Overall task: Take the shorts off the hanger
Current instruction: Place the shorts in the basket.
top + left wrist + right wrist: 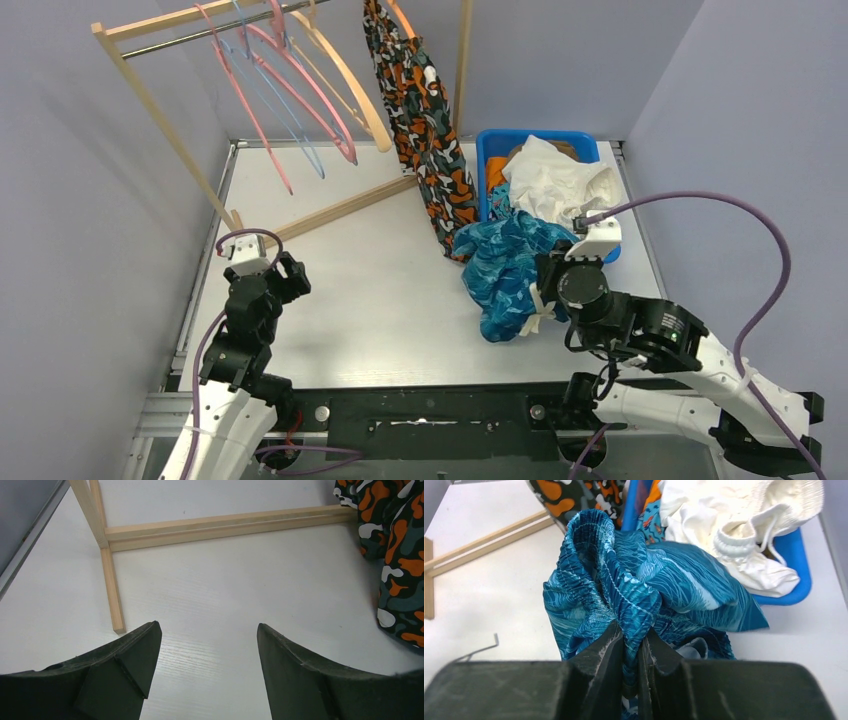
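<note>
Your right claw [631, 645] is clamped on the blue patterned shorts [639, 585], held up off the surface [484, 595] just beside the blue bin [799, 575]. Your left claw [207, 626] hovers wide and empty, and the camouflage shorts [420, 120] hang from the rack [170, 20].

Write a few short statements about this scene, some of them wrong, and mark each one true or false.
1. The right tool is shut on the blue wave-patterned fabric shorts. True.
2. The orange-black-white camouflage fabric shorts hang from above, outside the blue plastic bin. True.
3. The left tool grips the camouflage shorts. False: it is open and holds nothing.
4. The white fabric shorts lie flat on the table beside the bin. False: they lie in the bin.
</note>
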